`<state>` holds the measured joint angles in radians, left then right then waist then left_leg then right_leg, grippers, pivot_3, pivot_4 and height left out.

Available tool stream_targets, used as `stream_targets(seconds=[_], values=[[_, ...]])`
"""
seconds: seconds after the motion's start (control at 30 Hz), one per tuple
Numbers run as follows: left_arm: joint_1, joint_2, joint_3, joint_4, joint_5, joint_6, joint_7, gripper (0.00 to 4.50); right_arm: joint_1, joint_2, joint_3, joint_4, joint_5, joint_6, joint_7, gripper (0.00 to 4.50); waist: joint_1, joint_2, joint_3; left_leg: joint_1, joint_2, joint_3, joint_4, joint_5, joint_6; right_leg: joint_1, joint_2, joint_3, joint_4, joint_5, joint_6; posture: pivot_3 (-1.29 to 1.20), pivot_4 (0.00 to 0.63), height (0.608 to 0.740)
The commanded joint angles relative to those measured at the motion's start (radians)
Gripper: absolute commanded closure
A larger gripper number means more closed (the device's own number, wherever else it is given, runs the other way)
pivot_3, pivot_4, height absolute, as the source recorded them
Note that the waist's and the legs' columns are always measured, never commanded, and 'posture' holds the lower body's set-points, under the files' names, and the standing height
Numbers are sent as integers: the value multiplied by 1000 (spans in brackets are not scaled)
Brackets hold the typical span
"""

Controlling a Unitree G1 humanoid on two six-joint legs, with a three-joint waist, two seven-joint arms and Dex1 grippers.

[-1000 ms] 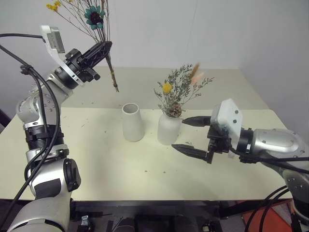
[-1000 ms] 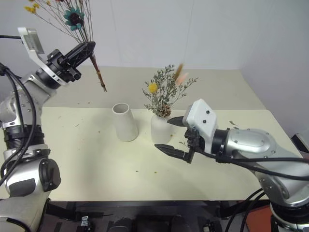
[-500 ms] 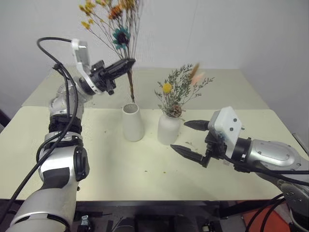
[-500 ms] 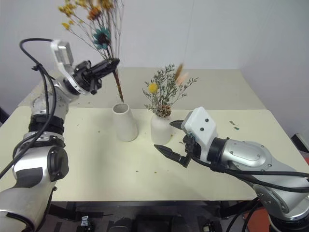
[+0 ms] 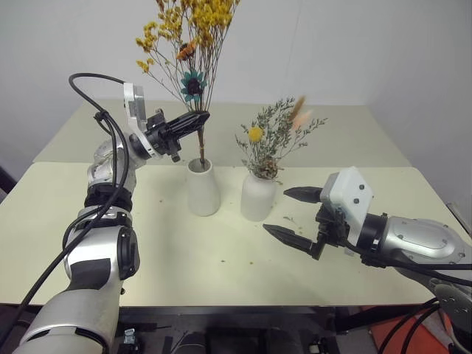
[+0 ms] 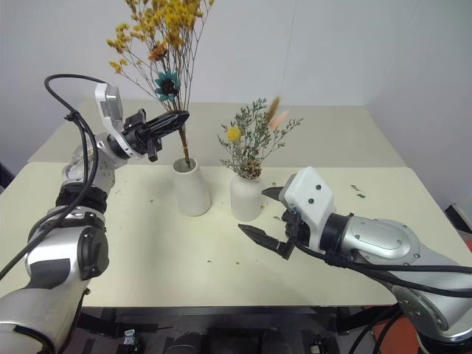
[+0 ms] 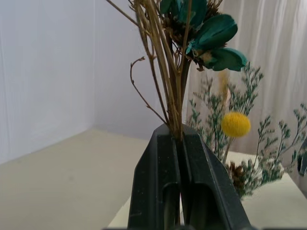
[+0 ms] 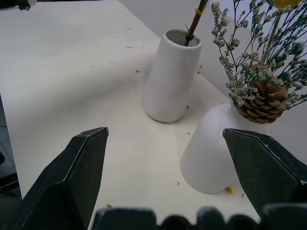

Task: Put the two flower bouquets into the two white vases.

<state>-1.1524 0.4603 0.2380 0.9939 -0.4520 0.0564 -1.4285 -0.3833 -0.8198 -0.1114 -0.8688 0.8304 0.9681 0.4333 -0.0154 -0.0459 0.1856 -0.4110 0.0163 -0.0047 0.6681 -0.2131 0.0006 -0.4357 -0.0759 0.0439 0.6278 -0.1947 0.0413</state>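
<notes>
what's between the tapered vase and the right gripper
The rounded vase holding the grey-green bouquet stands between the tapered vase and the open right gripper, as the left eye view shows.

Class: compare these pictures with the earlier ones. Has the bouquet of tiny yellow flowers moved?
Yes. The yellow-flowered bouquet on brown stems, clamped in the left gripper, has come rightward and down; its stem ends now sit inside the tapered white ceramic vase.
</notes>
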Motion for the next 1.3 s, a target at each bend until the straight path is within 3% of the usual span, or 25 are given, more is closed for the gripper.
stream_targets(seconds=[0.03, 0.43, 0.53, 0.7, 0.93, 1.17, 1.3], values=[[43, -1, -8, -43, 15, -42, -28, 4481, -15, -8, -18, -6, 7, -10, 0, 0, 0, 0, 0, 0, 0, 0, 0, 0, 0, 0, 0, 0, 0, 0, 0, 0, 150, 740], [82, -1, 7, -41, 17, -107, -14, 4481, -6, -7, -5, 11, -10, -24, 23, 0, 3, 0, 0, -2, 0, -1, 1, 0, 0, -1, 0, -1, 0, 0, 0, 0, 150, 740], [88, -2, 14, -55, 5, -113, -28, 3782, -10, -6, 0, 17, -17, -27, 27, 0, 2, 0, 0, -2, 0, -1, 1, 0, 0, -1, 0, -1, 0, 0, 0, 0, 150, 740], [117, 7, 21, -130, -15, -98, -54, 2216, -8, -6, -2, 20, -23, -29, 29, 0, 0, 0, 0, -2, 0, -1, 1, 0, 0, -1, 0, -1, 0, 0, 0, 0, 150, 740], [278, 93, -8, -397, -32, 5, -81, 25, 3, -6, -12, 17, -28, -28, 25, 0, -6, 0, 0, -1, 1, -1, 1, 0, 0, -1, 1, -1, 0, 0, 0, 0, 150, 740], [252, 110, 17, -382, 15, 24, 177, 25, -23, 8, 20, 54, -50, -54, 45, 0, 7, 0, 0, 0, 0, -1, 1, 0, 0, 1, 0, -1, 0, 0, 0, 0, 150, 740], [240, 99, 25, -398, -8, 22, 209, 25, -36, 13, 38, 69, -65, -65, 60, 0, 3, 0, 0, -2, 0, -2, 2, 0, 0, 0, 0, -2, -1, 0, 0, 0, 150, 740]])
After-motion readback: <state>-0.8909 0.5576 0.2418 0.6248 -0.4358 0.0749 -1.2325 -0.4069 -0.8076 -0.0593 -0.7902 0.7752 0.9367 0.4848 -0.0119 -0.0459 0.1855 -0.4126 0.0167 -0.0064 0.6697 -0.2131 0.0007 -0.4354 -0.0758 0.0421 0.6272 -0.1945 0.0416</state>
